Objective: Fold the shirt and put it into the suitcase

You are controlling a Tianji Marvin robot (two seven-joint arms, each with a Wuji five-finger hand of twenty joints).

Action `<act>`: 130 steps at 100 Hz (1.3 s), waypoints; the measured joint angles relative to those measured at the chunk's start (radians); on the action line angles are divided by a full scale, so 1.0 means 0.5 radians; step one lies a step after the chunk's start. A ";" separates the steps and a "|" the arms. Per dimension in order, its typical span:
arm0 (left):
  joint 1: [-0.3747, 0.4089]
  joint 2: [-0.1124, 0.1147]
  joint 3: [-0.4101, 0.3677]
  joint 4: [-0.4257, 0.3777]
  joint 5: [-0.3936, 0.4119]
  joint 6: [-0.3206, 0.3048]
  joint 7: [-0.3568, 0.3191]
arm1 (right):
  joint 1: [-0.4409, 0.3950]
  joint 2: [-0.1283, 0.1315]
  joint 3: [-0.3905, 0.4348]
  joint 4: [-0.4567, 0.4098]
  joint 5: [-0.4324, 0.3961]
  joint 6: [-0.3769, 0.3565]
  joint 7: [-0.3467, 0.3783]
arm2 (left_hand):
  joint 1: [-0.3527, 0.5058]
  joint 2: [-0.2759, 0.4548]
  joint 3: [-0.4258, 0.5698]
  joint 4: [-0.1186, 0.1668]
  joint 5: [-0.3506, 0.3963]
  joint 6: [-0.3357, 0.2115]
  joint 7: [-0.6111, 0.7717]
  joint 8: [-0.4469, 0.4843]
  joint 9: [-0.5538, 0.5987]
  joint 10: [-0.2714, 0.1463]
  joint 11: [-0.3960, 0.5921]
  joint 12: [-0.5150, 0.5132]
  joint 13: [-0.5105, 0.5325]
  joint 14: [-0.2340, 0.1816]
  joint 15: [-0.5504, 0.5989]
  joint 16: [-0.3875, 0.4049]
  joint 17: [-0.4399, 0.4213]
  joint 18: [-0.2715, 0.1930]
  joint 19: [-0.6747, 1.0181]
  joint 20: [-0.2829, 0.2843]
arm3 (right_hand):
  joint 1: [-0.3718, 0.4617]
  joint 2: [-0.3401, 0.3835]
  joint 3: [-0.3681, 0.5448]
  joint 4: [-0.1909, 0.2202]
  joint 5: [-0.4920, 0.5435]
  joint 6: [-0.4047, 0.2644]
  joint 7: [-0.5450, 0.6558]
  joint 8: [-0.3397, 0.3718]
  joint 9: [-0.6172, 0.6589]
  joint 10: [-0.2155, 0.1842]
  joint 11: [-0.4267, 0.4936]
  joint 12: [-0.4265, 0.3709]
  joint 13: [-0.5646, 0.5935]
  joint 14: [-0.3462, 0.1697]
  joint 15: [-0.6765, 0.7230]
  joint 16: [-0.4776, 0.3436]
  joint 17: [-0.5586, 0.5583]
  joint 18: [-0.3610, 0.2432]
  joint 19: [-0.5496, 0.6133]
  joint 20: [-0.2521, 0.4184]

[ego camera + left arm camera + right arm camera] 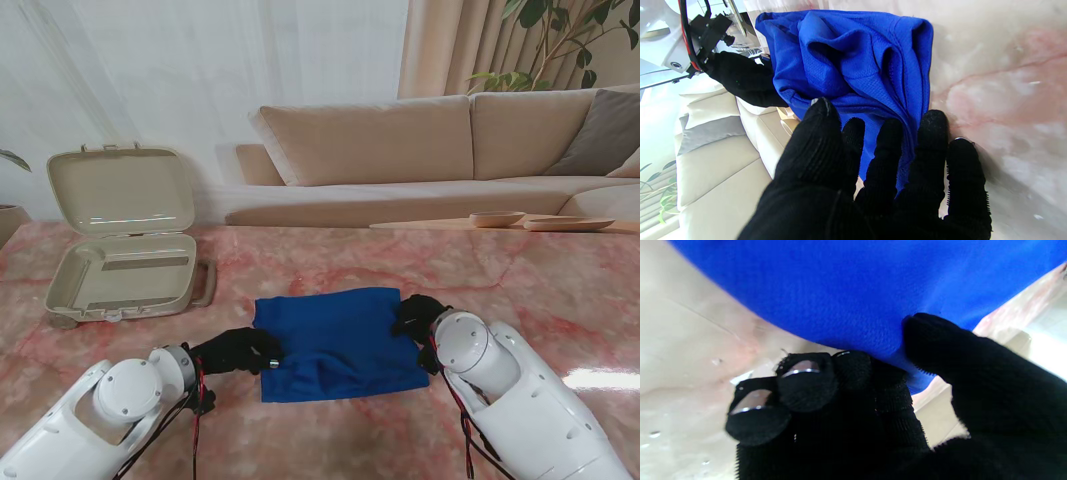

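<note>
A pink-veined marble table [560,300] spreads before me, with a beige sofa [420,150] behind its far edge. At the far left of the table lies the tan suitcase [125,240], lid raised upright, its tray bare, well apart from both of my hands.

Near the middle of the table, close to me, lies the blue shirt [335,340], folded to a rough rectangle with loose ridges and a pucker along its nearer edge. It sits between my two black-gloved hands, to the right of the suitcase and nearer to me than it.

My left hand [240,350] meets the shirt's left edge. In the left wrist view, the thumb [821,133] presses on top of the bunched cloth [853,60] while the other fingers [930,133] lie along or under its edge, fabric caught between them; the smallest finger rests on bare marble beside the hem. This hand grasps the shirt.

My right hand [420,318] sits at the shirt's right edge, toward the far corner. In the right wrist view, the thumb [933,336] lies against the blue cloth [853,283] and the curled fingers [853,370] close beneath its edge, pinching the fabric. Two outer fingertips [756,413] curl clear of the cloth, over the marble.
</note>
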 measured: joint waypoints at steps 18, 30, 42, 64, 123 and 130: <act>-0.075 0.002 0.057 0.059 -0.037 -0.024 -0.042 | -0.015 -0.010 0.052 -0.052 0.071 0.004 -0.022 | 0.000 0.000 0.000 0.000 0.000 0.000 0.000 0.000 0.000 0.000 0.000 0.000 0.006 0.000 0.000 0.001 0.000 -0.027 0.079 0.000 | 0.000 -0.048 0.026 0.041 0.040 0.013 0.000 0.000 0.037 -0.013 0.005 0.001 0.046 -0.011 0.021 -0.023 0.068 0.000 0.010 -0.027; -0.117 0.002 0.090 0.093 -0.055 -0.042 -0.057 | -0.016 -0.024 0.076 -0.069 0.176 0.006 -0.062 | 0.000 0.000 0.000 0.000 0.000 0.000 0.000 0.000 0.000 0.000 0.000 0.000 0.018 0.000 0.000 0.002 0.002 -0.046 0.100 0.000 | 0.000 -0.066 0.051 0.087 0.041 0.050 0.000 0.004 0.068 -0.019 0.026 0.001 0.078 -0.015 0.069 -0.023 0.149 0.001 0.031 -0.072; -0.152 0.002 0.120 0.125 -0.079 -0.052 -0.059 | -0.016 -0.038 0.087 -0.091 0.272 0.010 -0.093 | 0.000 0.000 0.000 0.000 0.000 0.000 0.000 0.000 0.000 0.000 0.000 0.000 0.021 0.000 0.006 0.006 0.002 -0.068 0.140 0.000 | 0.000 -0.088 0.051 0.128 0.059 0.056 0.001 0.005 0.078 -0.022 0.042 0.002 0.087 -0.017 0.100 -0.024 0.212 0.009 0.034 -0.099; -0.218 -0.004 0.178 0.184 -0.114 -0.077 -0.058 | -0.042 -0.064 0.095 -0.164 0.371 -0.003 -0.159 | 0.000 0.000 0.000 0.000 0.000 0.000 0.000 0.000 0.000 0.000 0.000 0.000 0.027 0.000 0.007 0.015 0.005 -0.091 0.174 0.000 | 0.000 -0.093 0.052 0.165 0.076 0.077 0.002 0.005 0.098 -0.026 0.049 0.002 0.106 -0.019 0.124 -0.025 0.278 0.028 0.036 -0.124; -0.321 -0.024 0.272 0.284 -0.179 -0.125 -0.055 | 0.020 -0.093 -0.139 -0.283 0.530 -0.061 -0.253 | 0.000 0.000 0.000 0.000 0.000 0.000 0.000 0.000 0.000 0.000 0.000 0.000 0.028 -0.002 0.012 0.026 0.007 -0.118 0.260 -0.003 | 0.003 -0.094 0.052 0.167 0.079 0.091 0.002 0.008 0.104 -0.026 0.053 0.003 0.107 -0.019 0.142 -0.025 0.310 0.035 0.037 -0.150; -0.322 -0.025 0.273 0.286 -0.181 -0.125 -0.054 | 0.051 -0.101 -0.202 -0.270 0.534 -0.074 -0.265 | 0.000 0.000 0.000 0.000 0.000 0.000 0.001 0.000 0.000 0.000 0.000 0.000 0.028 -0.002 0.012 0.026 0.007 -0.118 0.260 -0.003 | 0.003 -0.094 0.052 0.167 0.079 0.094 0.002 0.008 0.104 -0.026 0.053 0.003 0.107 -0.019 0.142 -0.025 0.310 0.035 0.037 -0.150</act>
